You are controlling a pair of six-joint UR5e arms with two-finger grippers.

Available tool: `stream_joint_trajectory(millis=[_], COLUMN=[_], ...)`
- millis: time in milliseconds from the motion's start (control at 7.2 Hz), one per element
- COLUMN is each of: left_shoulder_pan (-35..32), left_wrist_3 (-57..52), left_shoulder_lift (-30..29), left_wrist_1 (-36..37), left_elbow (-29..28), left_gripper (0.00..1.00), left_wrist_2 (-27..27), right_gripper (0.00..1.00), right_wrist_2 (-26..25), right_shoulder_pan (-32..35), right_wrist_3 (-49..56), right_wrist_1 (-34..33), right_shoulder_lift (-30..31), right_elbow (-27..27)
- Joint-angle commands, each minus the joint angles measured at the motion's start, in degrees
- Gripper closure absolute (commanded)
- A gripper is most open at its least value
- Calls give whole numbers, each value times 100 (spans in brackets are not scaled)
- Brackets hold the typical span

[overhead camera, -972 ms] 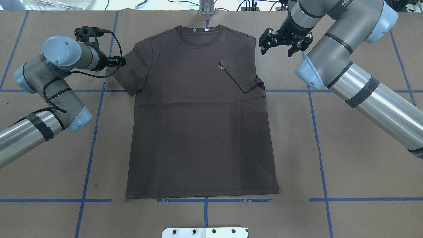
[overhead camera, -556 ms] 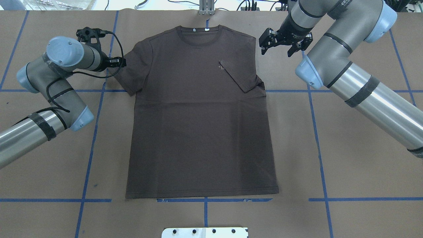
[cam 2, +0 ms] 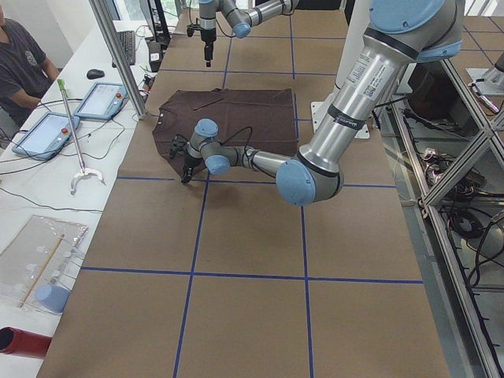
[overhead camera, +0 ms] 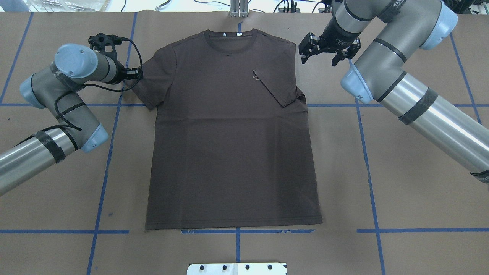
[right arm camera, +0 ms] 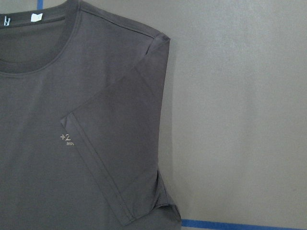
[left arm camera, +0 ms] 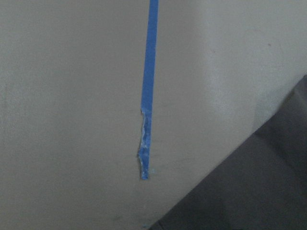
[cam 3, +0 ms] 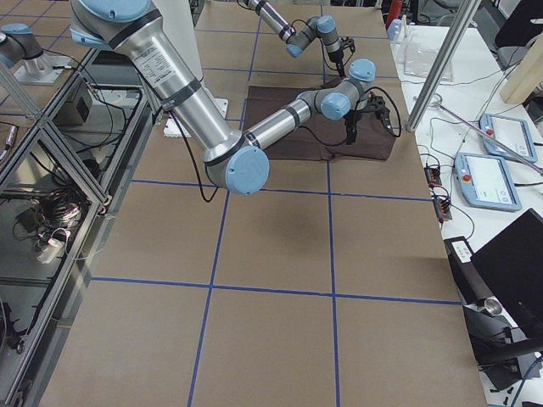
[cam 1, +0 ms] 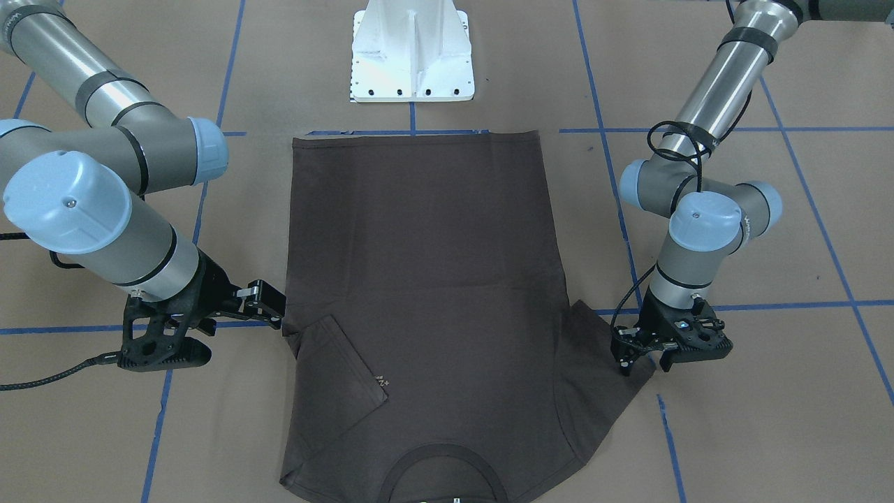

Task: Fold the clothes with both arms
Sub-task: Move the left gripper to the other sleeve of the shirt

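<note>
The left hand (cam 1: pixel 642 362) had crept up to the T-shirt's (overhead camera: pixel 229 152) spread sleeve (overhead camera: pixel 153 86), fingers apart, nothing pinched yet, so that fold looked next. The right hand (overhead camera: pixel 327 54) hung open, empty, beside the folded sleeve (overhead camera: pixel 277 86). Shirt lay flat on the counter (overhead camera: pixel 401 198).

Plain dark brown-grey T-shirt (overhead camera: pixel 229 133) on a tan paper-covered bench (overhead camera: pixel 412 191) gridded in blue tape.
The shirt bore pale chest lettering (right arm camera: pixel 67 140) and white neck tags (right arm camera: pixel 36 17). The left arm (overhead camera: pixel 49 82) and right arm (overhead camera: pixel 420 103) were grey and silver metal with light-blue joint caps. The left tool (cam 1: pixel 644 363) and right tool (overhead camera: pixel 318 58) were black, the pedestal (cam 1: pixel 412 52) white.
</note>
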State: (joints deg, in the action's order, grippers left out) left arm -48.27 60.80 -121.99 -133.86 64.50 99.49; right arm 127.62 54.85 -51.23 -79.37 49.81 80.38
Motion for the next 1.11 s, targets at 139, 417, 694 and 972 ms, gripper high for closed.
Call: stream_joint_trajectory(millis=[139, 417, 694, 972], left_shoulder_pan=[2, 2, -16, 63], left_wrist_3=[-42, -16, 63, 947], left_shoulder_lift=[-9, -78, -611, -1350], left_wrist_1=[62, 132, 1084, 1564], left_elbow=[106, 186, 386, 318], left_gripper=[100, 100, 100, 100], left_wrist_2=[35, 62, 79, 79], right_gripper=[0, 0, 0, 0], right_wrist_2=[-9, -17, -35, -35], right_shoulder_pan=[-1, -10, -18, -10], right_wrist_3=[-10, -19, -10, -10], right_wrist_1=[0, 9, 26, 44], right_shoulder_lift=[11, 38, 64, 90], right_elbow=[4, 4, 4, 13])
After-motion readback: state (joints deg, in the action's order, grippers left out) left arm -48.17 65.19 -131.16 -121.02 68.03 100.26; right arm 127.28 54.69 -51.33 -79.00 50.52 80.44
